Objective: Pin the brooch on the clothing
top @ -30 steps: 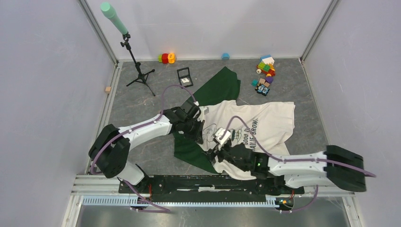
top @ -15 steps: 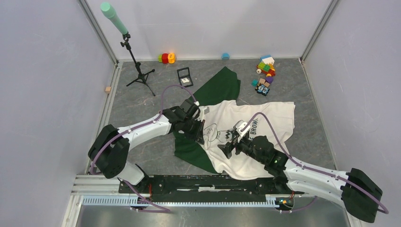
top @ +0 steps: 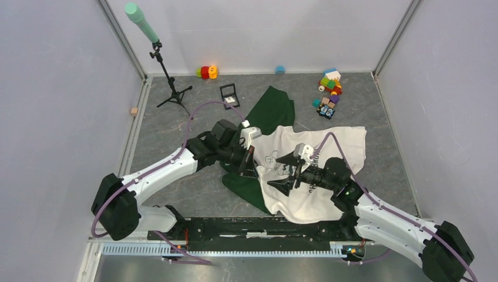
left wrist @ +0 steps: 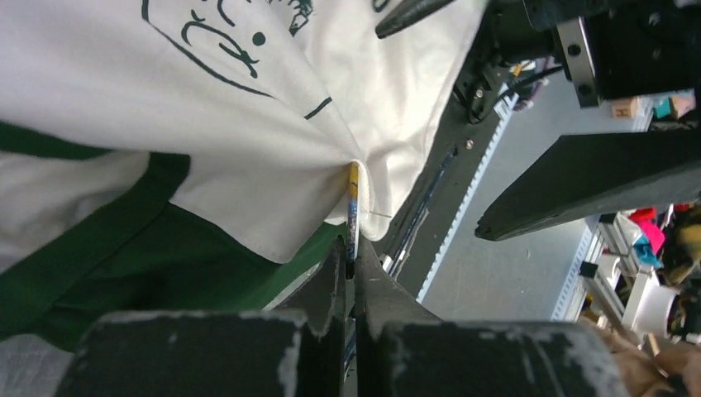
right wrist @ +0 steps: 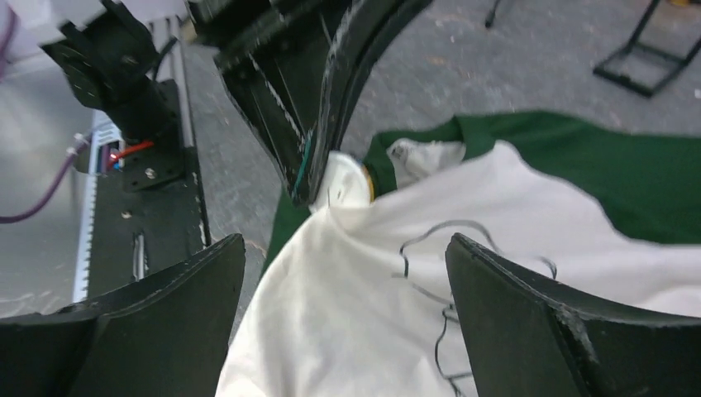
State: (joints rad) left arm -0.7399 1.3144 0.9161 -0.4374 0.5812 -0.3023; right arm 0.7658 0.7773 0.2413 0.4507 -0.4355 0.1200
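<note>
light bright, diffuse, overhead | shadows faint, soft | top view sharp | wrist views: left gripper, right gripper dark, blurred; sharper ahead of jaws

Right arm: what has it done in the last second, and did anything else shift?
The right arm swung forward over the clothing, the right claw now open facing the left claw. The left arm rose; the green sleeve slid slightly left. The left claw stayed shut on the brooch.
</note>
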